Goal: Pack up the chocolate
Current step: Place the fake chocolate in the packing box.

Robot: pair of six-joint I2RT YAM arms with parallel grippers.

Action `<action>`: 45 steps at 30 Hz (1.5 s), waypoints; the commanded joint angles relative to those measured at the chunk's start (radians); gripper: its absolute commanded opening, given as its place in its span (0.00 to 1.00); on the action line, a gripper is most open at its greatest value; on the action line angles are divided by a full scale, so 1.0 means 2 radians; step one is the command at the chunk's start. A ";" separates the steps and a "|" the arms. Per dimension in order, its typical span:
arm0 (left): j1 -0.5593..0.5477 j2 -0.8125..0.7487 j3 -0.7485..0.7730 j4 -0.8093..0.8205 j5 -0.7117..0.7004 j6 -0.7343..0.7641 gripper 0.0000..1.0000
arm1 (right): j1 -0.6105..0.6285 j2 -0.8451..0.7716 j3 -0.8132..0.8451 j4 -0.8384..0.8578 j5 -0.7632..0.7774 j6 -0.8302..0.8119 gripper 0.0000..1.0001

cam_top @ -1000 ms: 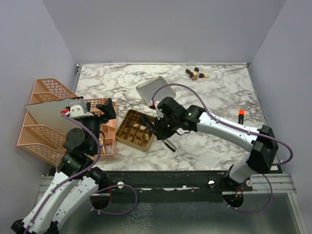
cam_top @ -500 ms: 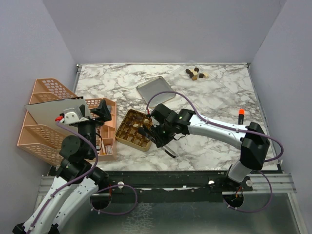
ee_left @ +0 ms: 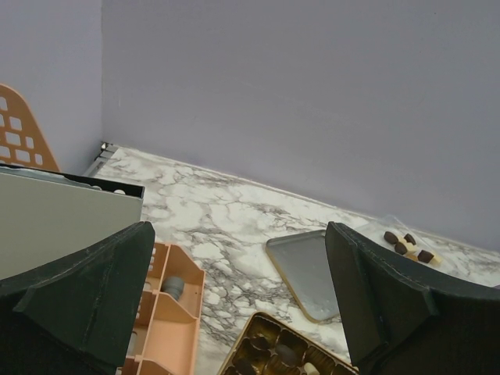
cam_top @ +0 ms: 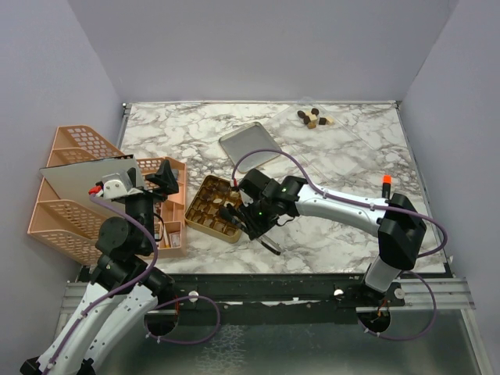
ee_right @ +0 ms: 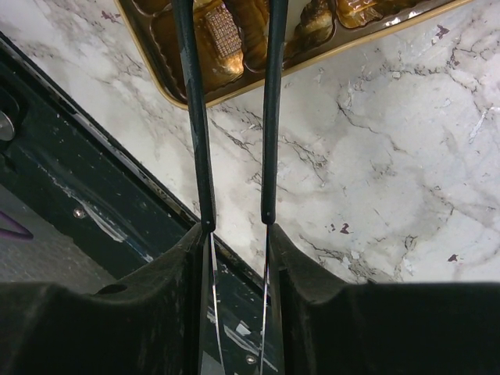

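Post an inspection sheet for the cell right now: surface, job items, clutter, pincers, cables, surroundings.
Surface: white-and-grey marbled tabletop, nothing spilled seen.
Job's things: small brown and cream chocolate pieces heaped on clear plastic, far right; more sit in the golden-brown gridded tray.
Clutter: grey square lid flat beyond the tray; peach plastic file racks and compartment box, left.
Pincers: left pincer raised, wide open, empty; right pincer over the tray, fingers apart, grip unclear.
Cables: purple cable arcs above the right arm.
Surroundings: plain lilac-grey walls on three sides.
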 commanded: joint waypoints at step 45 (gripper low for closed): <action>0.001 0.160 0.065 -0.137 0.213 -0.241 0.96 | 0.004 -0.098 0.044 0.023 0.038 0.018 0.37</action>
